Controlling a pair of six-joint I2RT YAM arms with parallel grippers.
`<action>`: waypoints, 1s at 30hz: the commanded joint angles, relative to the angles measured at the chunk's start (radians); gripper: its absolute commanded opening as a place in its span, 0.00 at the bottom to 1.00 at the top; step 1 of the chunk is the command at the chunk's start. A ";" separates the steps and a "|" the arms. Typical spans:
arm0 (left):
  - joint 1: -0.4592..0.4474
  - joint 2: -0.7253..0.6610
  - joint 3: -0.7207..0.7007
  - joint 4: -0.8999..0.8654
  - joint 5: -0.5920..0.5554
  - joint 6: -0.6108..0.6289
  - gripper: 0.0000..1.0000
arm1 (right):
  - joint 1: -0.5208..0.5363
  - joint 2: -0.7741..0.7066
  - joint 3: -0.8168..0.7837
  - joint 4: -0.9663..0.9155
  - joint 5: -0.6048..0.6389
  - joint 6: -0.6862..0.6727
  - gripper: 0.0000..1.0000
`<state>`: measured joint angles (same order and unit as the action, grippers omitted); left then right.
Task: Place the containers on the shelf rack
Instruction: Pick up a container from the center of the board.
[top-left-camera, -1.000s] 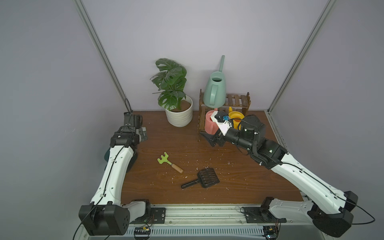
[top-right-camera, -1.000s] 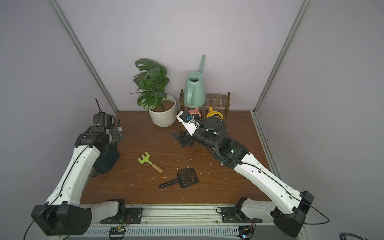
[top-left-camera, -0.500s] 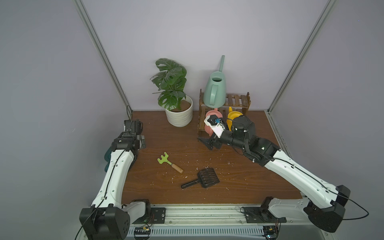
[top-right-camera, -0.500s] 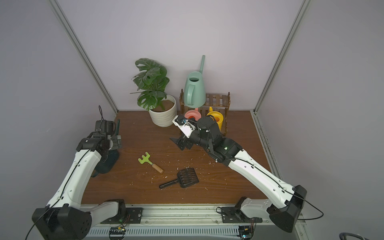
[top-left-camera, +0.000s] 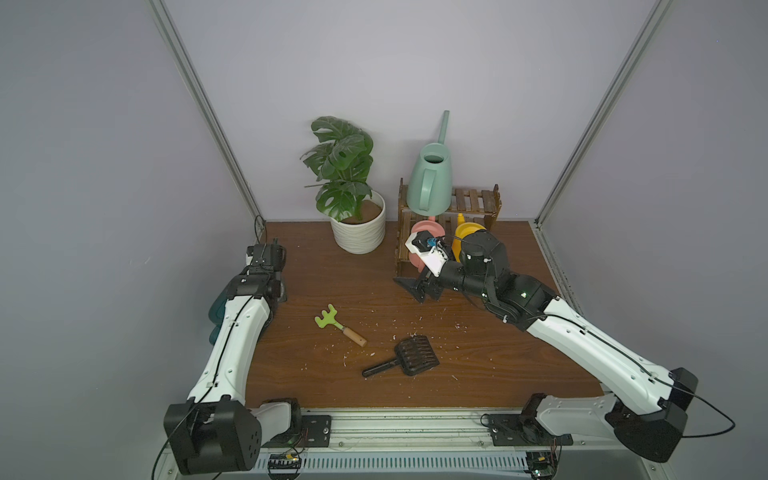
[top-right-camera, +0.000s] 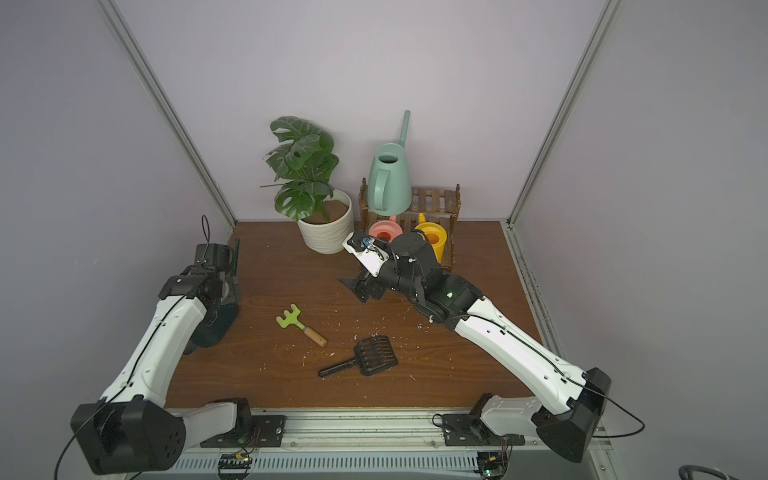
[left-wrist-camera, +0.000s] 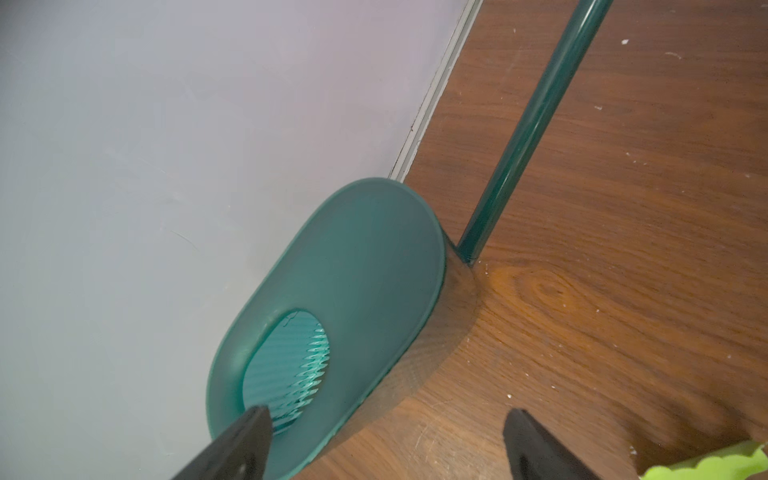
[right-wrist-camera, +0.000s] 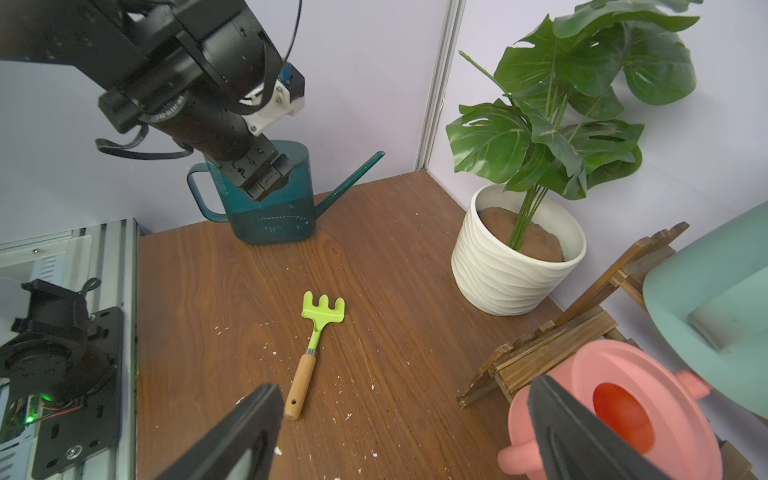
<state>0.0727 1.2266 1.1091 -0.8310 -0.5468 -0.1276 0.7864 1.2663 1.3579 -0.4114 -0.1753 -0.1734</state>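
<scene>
One container stands off the shelf rack (top-left-camera: 476, 202): the dark teal watering can (right-wrist-camera: 270, 216), long axis along the left wall, directly under your left gripper (left-wrist-camera: 386, 411), jaws parted above its rim. Your right gripper (right-wrist-camera: 405, 382) hangs released, empty.

A brown wood-grain tabletop (top-left-camera: 353, 282) is enclosed by lilac walls (top-left-camera: 415, 62) at 9, 12 and 3 o'clock. Metal posts (top-left-camera: 203, 104) are fitted at 11 and 1 o'clock.

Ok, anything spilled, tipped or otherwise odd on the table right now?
Small white flecks are scattered over the brown wooden tabletop, mostly around the black slotted scoop and the green plastic hand rake, like spilled debris. Nothing looks tipped or broken.
</scene>
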 joint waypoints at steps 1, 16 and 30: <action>0.021 0.015 -0.014 -0.012 -0.032 -0.008 0.89 | 0.008 0.008 0.026 -0.020 -0.009 -0.005 0.95; 0.057 0.078 -0.018 0.003 0.011 -0.034 0.86 | 0.010 0.002 0.019 -0.027 -0.013 0.000 0.95; 0.074 0.166 0.038 0.009 0.117 -0.035 0.76 | 0.012 -0.028 -0.023 -0.012 -0.003 0.013 0.95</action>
<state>0.1318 1.3666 1.1137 -0.8192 -0.4904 -0.1524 0.7925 1.2675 1.3506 -0.4347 -0.1829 -0.1722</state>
